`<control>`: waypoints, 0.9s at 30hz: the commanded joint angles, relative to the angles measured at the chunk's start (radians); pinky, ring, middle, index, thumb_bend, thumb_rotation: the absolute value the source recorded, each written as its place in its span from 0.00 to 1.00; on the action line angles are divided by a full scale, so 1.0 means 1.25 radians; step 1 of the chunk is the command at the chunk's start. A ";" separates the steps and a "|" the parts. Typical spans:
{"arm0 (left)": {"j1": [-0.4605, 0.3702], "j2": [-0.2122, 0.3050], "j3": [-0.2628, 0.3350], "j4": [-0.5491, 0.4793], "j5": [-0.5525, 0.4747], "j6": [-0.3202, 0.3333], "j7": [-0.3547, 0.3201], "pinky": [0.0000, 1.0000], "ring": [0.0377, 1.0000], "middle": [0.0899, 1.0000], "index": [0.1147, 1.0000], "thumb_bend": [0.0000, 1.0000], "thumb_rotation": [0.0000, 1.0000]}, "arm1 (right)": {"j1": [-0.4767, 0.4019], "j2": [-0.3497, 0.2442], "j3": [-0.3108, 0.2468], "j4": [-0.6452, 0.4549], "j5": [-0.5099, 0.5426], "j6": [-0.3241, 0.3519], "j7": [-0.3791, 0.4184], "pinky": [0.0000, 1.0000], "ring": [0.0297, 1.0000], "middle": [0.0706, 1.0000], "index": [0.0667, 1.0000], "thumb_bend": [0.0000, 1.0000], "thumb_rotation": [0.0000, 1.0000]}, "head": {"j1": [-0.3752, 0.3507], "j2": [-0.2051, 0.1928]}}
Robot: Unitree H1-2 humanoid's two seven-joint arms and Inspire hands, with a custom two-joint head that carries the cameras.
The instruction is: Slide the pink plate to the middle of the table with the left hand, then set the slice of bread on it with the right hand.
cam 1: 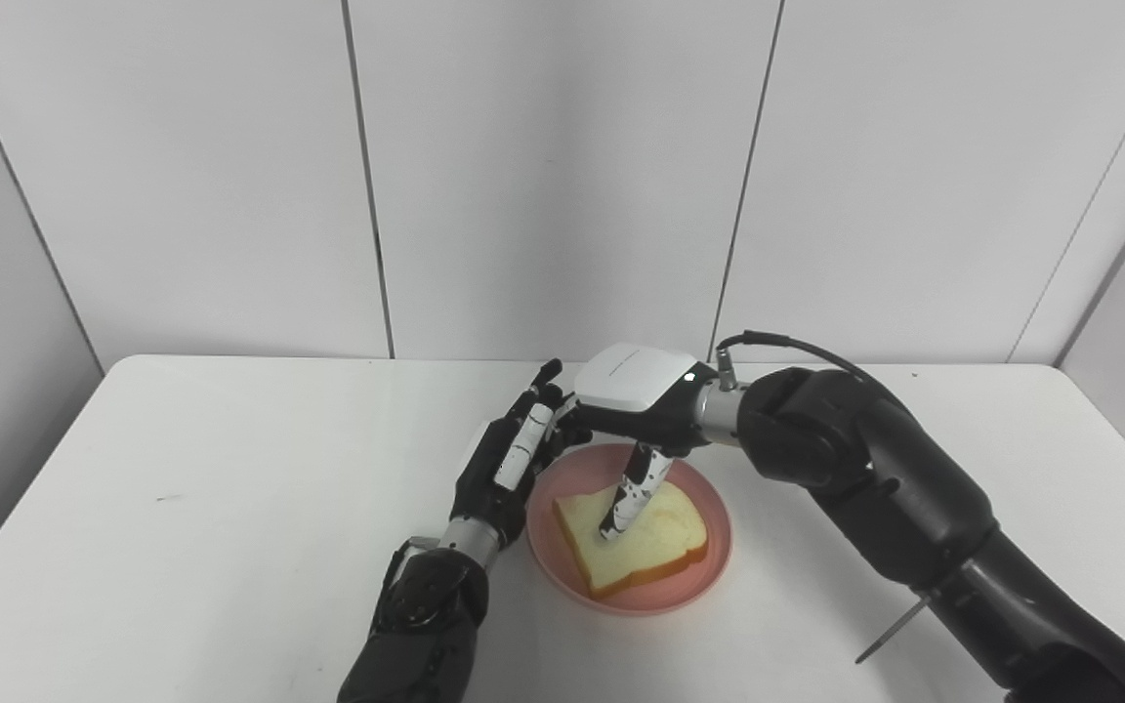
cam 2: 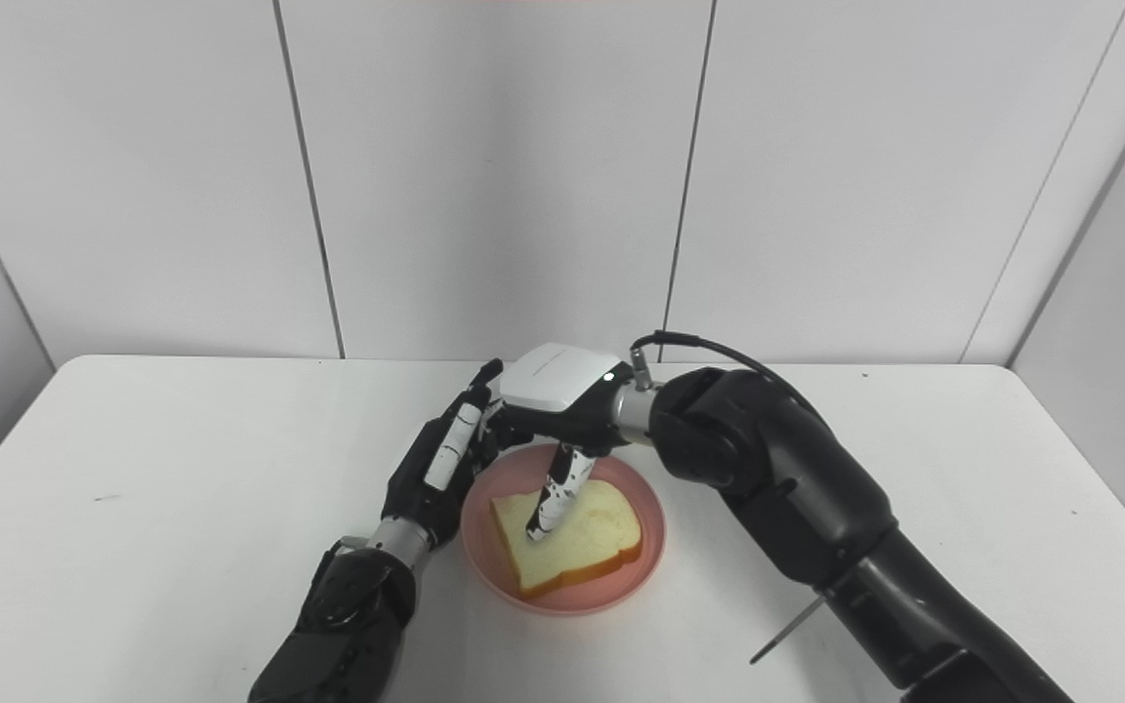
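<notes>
Glossy black left hand (cam 1: 514,459), fingers apart, beside round pink plate (cam 1: 699,576); soft square bread (cam 1: 665,537) under right hand (cam 1: 636,400), fingers spread.

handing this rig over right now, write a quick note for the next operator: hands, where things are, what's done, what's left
Left robot hand: open, fingers extended along the left rim of the pink plate; whether it touches the rim is unclear.
Right robot hand: above the plate's far side, one finger reaching down onto the slice of bread; no closed grip visible.
Plate sits near the middle of the table, bread lying flat on it.
Done: plate centred, bread placed.
Left: lift the right robot hand off the bread, pull both arms back.
</notes>
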 commanded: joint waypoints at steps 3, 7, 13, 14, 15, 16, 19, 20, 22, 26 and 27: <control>0.044 -0.003 0.005 0.020 -0.012 0.000 -0.004 0.79 0.86 0.78 0.92 0.82 0.75 | 0.009 -0.050 -0.059 -0.040 0.061 -0.022 -0.025 0.61 0.68 0.70 0.71 1.00 0.51 | -0.002 0.000; 0.047 0.000 0.011 0.011 -0.019 0.005 -0.009 0.80 0.87 0.77 0.92 0.84 0.74 | 0.051 -0.068 -0.110 -0.050 0.104 0.004 -0.044 0.61 0.70 0.71 0.72 1.00 0.54 | -0.002 -0.001; 0.053 0.004 0.017 0.005 -0.033 0.010 -0.022 0.82 0.86 0.76 0.91 0.86 0.71 | 0.134 -0.066 -0.226 -0.012 0.198 0.016 -0.120 0.68 0.77 0.77 0.77 1.00 0.57 | -0.007 -0.002; 0.054 0.004 0.018 0.003 -0.033 0.011 -0.022 0.82 0.87 0.76 0.91 0.85 0.71 | 0.141 -0.065 -0.234 -0.006 0.204 0.014 -0.130 0.68 0.77 0.78 0.77 1.00 0.59 | -0.007 -0.002; 0.056 0.003 0.018 -0.001 -0.034 0.011 -0.023 0.82 0.87 0.76 0.91 0.85 0.71 | 0.158 -0.061 -0.249 0.009 0.213 0.003 -0.157 0.69 0.78 0.79 0.78 1.00 0.63 | -0.008 -0.001; 0.057 0.002 0.019 -0.004 -0.034 0.012 -0.023 0.83 0.87 0.77 0.91 0.84 0.72 | 0.169 -0.058 -0.258 0.019 0.218 -0.006 -0.176 0.69 0.78 0.80 0.80 1.00 0.67 | -0.009 -0.002; 0.060 0.002 0.016 -0.008 -0.023 -0.001 -0.009 0.81 0.89 0.84 0.92 0.86 0.72 | 0.210 -0.043 -0.282 0.044 0.234 -0.018 -0.236 0.72 0.83 0.85 0.84 1.00 0.79 | -0.013 -0.002; 0.061 0.001 0.015 -0.009 -0.018 -0.008 -0.001 0.80 0.89 0.85 0.91 0.87 0.72 | 0.222 -0.037 -0.288 0.050 0.242 -0.020 -0.252 0.73 0.84 0.86 0.85 1.00 0.81 | -0.013 -0.002; 0.064 -0.002 0.012 -0.014 -0.006 -0.031 0.021 0.82 0.90 0.91 0.92 0.89 0.72 | 0.245 -0.018 -0.301 0.063 0.257 -0.021 -0.286 0.78 0.88 0.89 0.87 1.00 0.86 | -0.013 -0.003; 0.071 -0.008 -0.008 -0.032 0.056 -0.072 0.108 0.89 0.93 0.99 0.92 0.90 0.79 | 0.278 0.052 -0.351 0.110 0.326 -0.023 -0.370 0.87 0.93 0.92 0.87 0.93 0.97 | -0.009 -0.002; 0.075 -0.011 -0.012 -0.044 0.070 -0.072 0.132 0.89 0.93 0.99 0.92 0.90 0.79 | 0.285 0.078 -0.366 0.120 0.343 -0.025 -0.397 0.87 0.93 0.92 0.87 0.93 0.97 | -0.010 -0.002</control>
